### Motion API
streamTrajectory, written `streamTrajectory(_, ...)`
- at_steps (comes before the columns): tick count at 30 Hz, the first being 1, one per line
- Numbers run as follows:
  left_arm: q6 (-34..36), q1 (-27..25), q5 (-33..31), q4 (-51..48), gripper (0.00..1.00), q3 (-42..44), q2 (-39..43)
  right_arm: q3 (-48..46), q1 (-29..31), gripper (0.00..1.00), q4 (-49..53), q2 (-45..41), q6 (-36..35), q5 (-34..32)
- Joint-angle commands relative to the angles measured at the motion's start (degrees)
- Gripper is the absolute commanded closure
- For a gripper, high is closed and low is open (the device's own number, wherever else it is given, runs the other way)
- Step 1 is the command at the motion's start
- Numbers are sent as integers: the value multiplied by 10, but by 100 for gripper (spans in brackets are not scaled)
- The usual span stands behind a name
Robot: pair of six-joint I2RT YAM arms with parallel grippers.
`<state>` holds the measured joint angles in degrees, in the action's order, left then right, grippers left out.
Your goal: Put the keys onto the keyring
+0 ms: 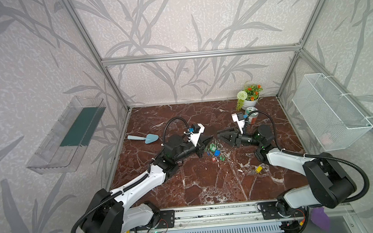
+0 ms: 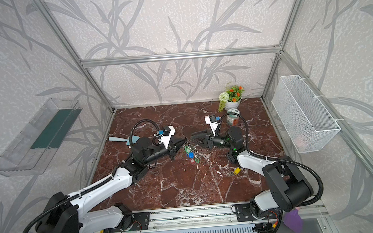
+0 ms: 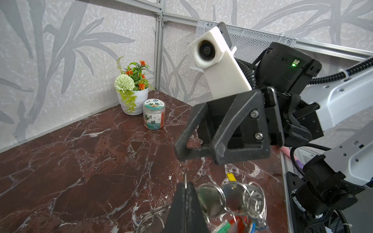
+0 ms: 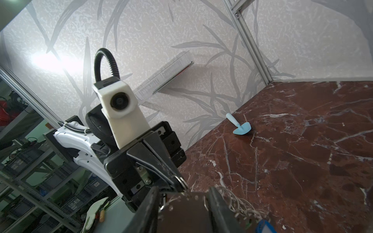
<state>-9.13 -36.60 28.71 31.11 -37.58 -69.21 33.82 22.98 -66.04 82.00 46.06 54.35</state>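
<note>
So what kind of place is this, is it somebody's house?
Probably a robot test booth in a workshop, not a house: a metal frame holds wallpapered panels, the left arm and right arm are bolted to a rail, and storage racks stand outside.

- The front half of the marble tabletop [image 1: 186, 189] is bare between the two arms, except for the keys [image 1: 258, 169] near the right edge, just beside the right arm.
- In the middle, the left gripper [image 1: 210, 139] and right gripper [image 1: 220, 136] stand almost tip to tip, with the keyring [image 1: 215, 150] crowding the gap.
- A blue trowel [image 1: 145, 138] lies near the left edge.
- A flower pot [image 1: 250, 103] and a jar [image 1: 252, 115] fill the far right corner.
- The far left corner is open.
</note>
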Motion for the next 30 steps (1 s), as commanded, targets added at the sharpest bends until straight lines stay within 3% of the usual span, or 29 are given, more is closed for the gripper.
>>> streamTrajectory(1,-32,5,29,70,100,-18,3,-4,1,60,-56,4,23,16)
streamTrajectory(16,-73,13,89,132,100,-7,-11,9,16,70,-36,11,18,27)
streamTrajectory(24,-98,19,99,169,100,-2,-30,11,16,84,-65,26,39,37)
streamTrajectory(30,-102,22,103,176,100,-1,-37,10,16,89,-72,31,45,37)
